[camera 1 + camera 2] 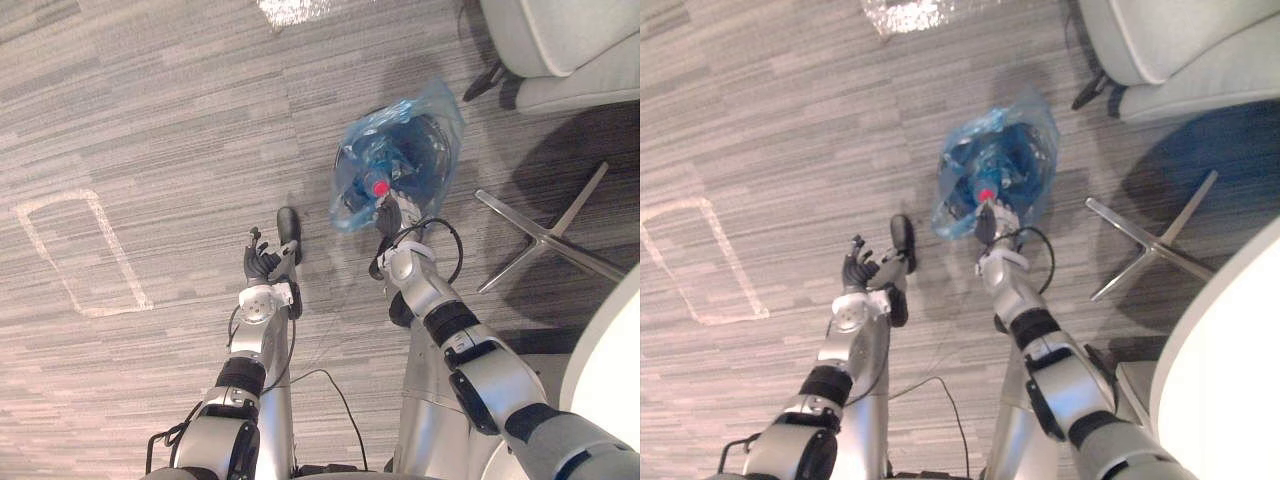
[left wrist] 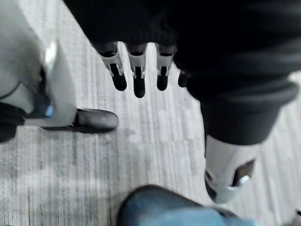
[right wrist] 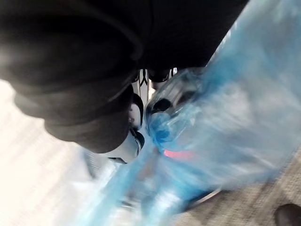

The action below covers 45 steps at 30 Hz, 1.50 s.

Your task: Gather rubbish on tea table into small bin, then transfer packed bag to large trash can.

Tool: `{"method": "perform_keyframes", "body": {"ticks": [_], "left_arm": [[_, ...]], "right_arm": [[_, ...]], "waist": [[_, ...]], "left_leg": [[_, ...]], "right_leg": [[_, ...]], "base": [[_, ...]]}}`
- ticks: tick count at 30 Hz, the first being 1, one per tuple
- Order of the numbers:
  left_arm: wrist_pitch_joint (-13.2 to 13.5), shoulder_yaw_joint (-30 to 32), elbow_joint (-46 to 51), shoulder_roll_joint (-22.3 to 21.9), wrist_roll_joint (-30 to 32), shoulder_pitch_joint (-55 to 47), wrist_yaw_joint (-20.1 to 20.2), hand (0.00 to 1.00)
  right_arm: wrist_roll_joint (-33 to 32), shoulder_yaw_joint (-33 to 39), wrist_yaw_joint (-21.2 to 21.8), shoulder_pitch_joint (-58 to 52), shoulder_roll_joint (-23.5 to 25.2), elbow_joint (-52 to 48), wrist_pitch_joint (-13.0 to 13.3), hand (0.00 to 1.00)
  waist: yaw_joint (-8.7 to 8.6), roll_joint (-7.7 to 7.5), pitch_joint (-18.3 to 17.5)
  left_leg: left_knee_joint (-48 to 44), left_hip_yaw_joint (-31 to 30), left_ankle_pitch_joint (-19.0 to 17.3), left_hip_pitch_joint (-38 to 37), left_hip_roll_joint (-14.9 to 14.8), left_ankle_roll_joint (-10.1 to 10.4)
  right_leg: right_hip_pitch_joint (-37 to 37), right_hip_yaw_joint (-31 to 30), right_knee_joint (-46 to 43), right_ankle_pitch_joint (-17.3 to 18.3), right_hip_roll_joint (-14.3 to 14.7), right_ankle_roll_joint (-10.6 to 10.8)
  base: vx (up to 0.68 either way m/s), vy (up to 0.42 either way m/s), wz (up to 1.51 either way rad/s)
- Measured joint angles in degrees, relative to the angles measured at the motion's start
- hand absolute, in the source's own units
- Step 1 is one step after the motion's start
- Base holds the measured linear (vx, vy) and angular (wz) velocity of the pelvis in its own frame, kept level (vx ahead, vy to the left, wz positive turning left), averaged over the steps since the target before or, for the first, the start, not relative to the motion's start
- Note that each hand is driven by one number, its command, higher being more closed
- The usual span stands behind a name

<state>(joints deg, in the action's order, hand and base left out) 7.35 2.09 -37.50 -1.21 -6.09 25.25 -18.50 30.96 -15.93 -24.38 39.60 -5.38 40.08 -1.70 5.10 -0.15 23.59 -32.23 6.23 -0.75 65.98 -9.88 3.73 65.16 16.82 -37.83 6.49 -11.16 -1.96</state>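
Rubbish sits inside a blue bag, and the bag is down low over the grey carpet, just in front of the robot. A bottle with a red cap shows through the thin plastic. A dark round shape shows through it too, but I cannot tell if that is the small bin.

The right hand is at the near edge of the bag. In the right wrist view its fingers curl into the plastic and its thumb is on the outside, so it pinches the bag's edge.

The left hand hangs to the left of the bag and does not touch it. Its fingers are loose and hold nothing.

A grey chair stands past the bag on the right. Silver legs spread out on the carpet near it. The edge of a white table is at the robot's right side. White tape makes a box shape on the carpet far off to the left.
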Motion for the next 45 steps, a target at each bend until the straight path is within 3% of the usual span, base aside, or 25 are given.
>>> {"method": "perform_keyframes", "body": {"ticks": [6,9,17,26,31,39,43,45], "left_arm": [[-1.67,-1.11,-0.17,-0.05,1.61,-4.29,1.24,0.0],[-2.1,-1.28,-0.38,0.06,2.21,-7.15,1.36,0.0],[-3.14,-0.78,-7.52,0.42,3.85,-12.89,2.65,0.0],[-5.38,-0.74,-19.01,2.66,7.76,-14.24,4.17,0.0],[-5.55,-0.75,-20.56,4.08,9.09,-17.4,5.15,0.0],[-5.48,-0.89,-20.57,4.97,9.4,-21.08,5.33,0.0],[-5.51,-2.81,-18.67,5.14,9.31,-21.83,5.55,0.0],[-5.4,-7.35,-6.69,6.21,8.13,-23.35,5.44,0.0]], "right_arm": [[-6.58,-0.47,1.31,-9.39,2.03,-12.2,1.66,1.0],[-9.68,-1.28,2.59,-14.46,2.77,-17.37,2.21,1.0],[-13.3,-3.3,6.86,-23.93,5.18,-21.5,4.02,1.0],[-15.8,-3.38,10.87,-27.01,4.69,-17.88,4.1,1.0],[-17.74,-3.51,13.1,-28.69,3.64,-19.5,4.62,1.0],[-22.28,-3.44,15.03,-29.88,2.54,-27.95,6.75,1.0],[-24.53,-3.36,15.68,-30.92,2.42,-29.23,7.56,1.0],[-26.19,-3.89,17.66,-31.85,1.57,-31.48,7.67,1.0]], "waist": [[-0.36,-0.07,-0.04],[-0.59,-0.81,-0.51],[-1.77,-3.38,-6.72],[-2.54,-3.44,-10.97],[-2.96,-3.59,-14.46],[-3.87,-4.53,-16.98],[-4.44,-4.62,-17.8],[-4.46,-4.49,-18.27]], "left_leg": [[2.99,1.15,-0.61,-11.82,-1.01,0.45],[5.24,1.91,-0.97,-19.11,-1.11,0.89],[11.54,4.47,-1.71,-34.47,-0.86,1.05],[26.45,6.56,3.69,-46.47,1.61,1.49],[29.81,8.49,4.19,-51.7,2.26,1.49],[33.89,10.44,4.47,-58.07,3.71,1.54],[35.29,10.66,4.18,-60.58,4.25,1.93],[36.0,10.71,4.29,-60.98,4.48,1.89]], "right_leg": [[-11.84,-0.13,4.7,-0.42,1.83,0.49],[-18.91,-0.12,7.72,-0.58,2.49,0.73],[-33.92,-1.37,16.39,-2.33,4.12,1.72],[-45.09,-2.79,31.42,-9.11,6.08,2.98],[-49.73,-4.74,36.22,-11.25,6.9,3.47],[-54.4,-7.8,40.2,-12.78,6.63,4.87],[-56.59,-8.14,41.24,-12.94,6.5,5.11],[-56.5,-8.56,41.25,-13.38,6.04,4.88]], "base": [[-0.02,-0.038,-0.15],[0.06,-0.016,-0.11],[0.1,-0.004,-0.12],[0.08,0.001,-0.08],[0.03,0.009,-0.19],[0.0,0.032,-0.18],[0.02,0.016,-0.05],[0.03,0.026,-0.07]]}}
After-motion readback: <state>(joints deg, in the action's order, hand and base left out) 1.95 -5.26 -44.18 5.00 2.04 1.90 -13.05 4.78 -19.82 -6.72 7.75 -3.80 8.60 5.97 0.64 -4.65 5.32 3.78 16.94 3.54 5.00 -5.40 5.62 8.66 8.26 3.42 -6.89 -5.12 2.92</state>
